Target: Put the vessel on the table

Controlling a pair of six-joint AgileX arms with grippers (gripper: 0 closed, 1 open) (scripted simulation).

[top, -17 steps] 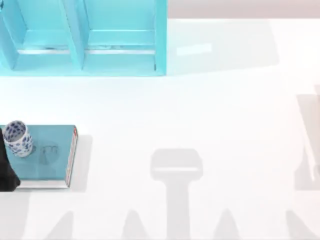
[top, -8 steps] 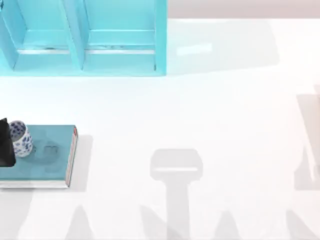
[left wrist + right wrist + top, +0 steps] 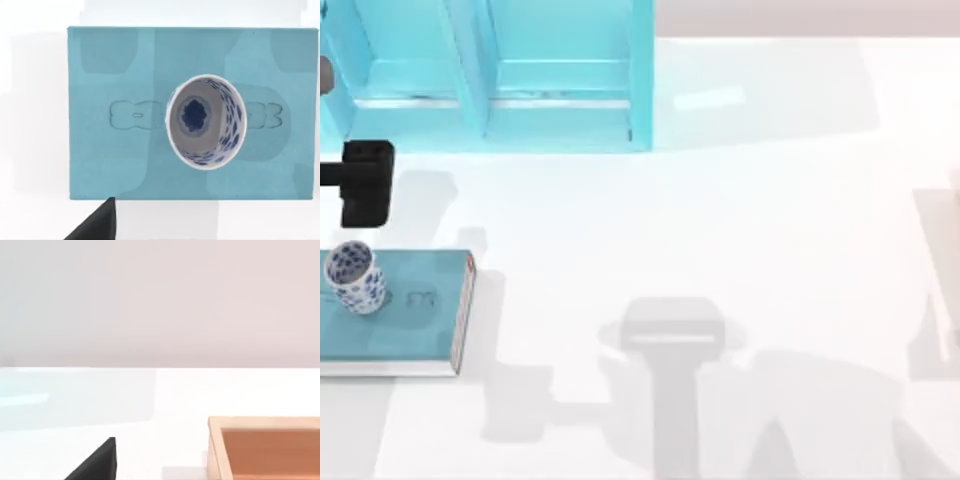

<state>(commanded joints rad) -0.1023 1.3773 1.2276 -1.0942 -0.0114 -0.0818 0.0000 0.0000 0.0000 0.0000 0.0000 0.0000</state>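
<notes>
Standing upright on one flat teal book (image 3: 405,310) at the left edge of the glossy white table (image 3: 740,230) is one small cylindrical cup (image 3: 355,277), white with blue blotches. Left gripper (image 3: 365,182) hovers between book and teal shelf (image 3: 490,75); jaw state cannot be told.

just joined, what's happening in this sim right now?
The vessel stands upright on a teal book at the table's left edge, not yet on the table itself. The left arm's black part sits between the book and the teal shelf unit; its wrist camera looks straight down into the cup. Nothing is gripping the cup. The right wrist view shows an orange-brown box.
</notes>
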